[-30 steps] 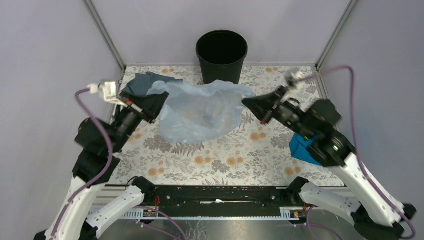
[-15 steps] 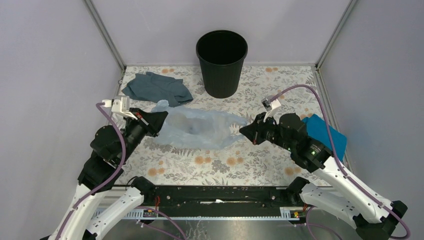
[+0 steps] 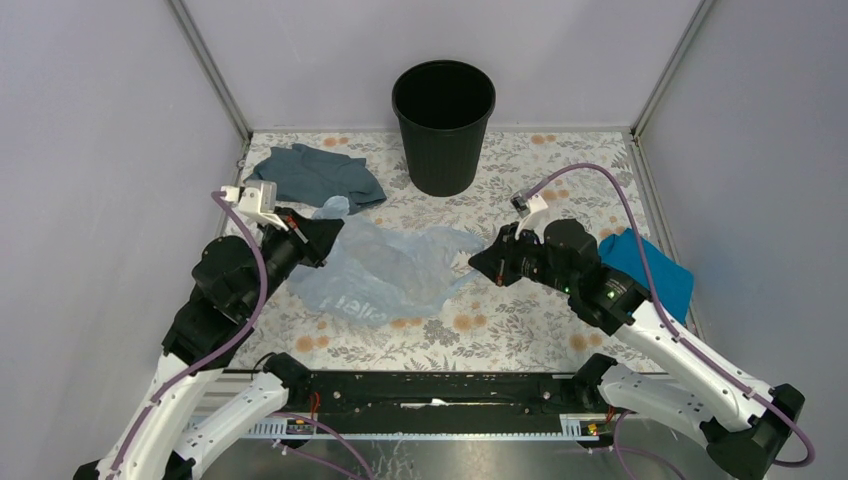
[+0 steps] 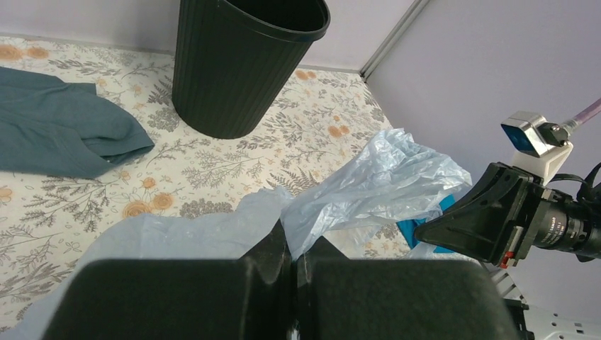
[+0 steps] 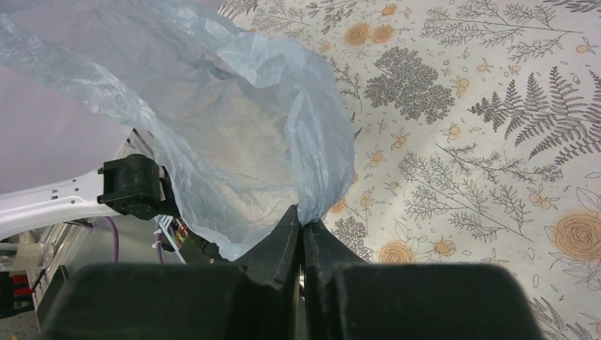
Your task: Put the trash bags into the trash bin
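The pale blue translucent trash bag (image 3: 385,268) hangs stretched between my two grippers above the floral table, with white lettering on its lower part. My left gripper (image 3: 333,228) is shut on the bag's left edge, seen in the left wrist view (image 4: 294,244). My right gripper (image 3: 477,267) is shut on the bag's right edge, seen in the right wrist view (image 5: 302,219). The bag (image 5: 234,120) billows open there. The round black trash bin (image 3: 443,123) stands upright at the back centre, beyond the bag, and shows in the left wrist view (image 4: 241,64).
A dark slate-blue cloth (image 3: 318,176) lies at the back left, next to the bin. A bright blue folded piece (image 3: 648,268) lies at the right, partly behind my right arm. Grey walls and metal posts enclose the table.
Both grippers have moved almost straight down, lowering the bag toward the table. The bag now sags lower, its lettering showing.
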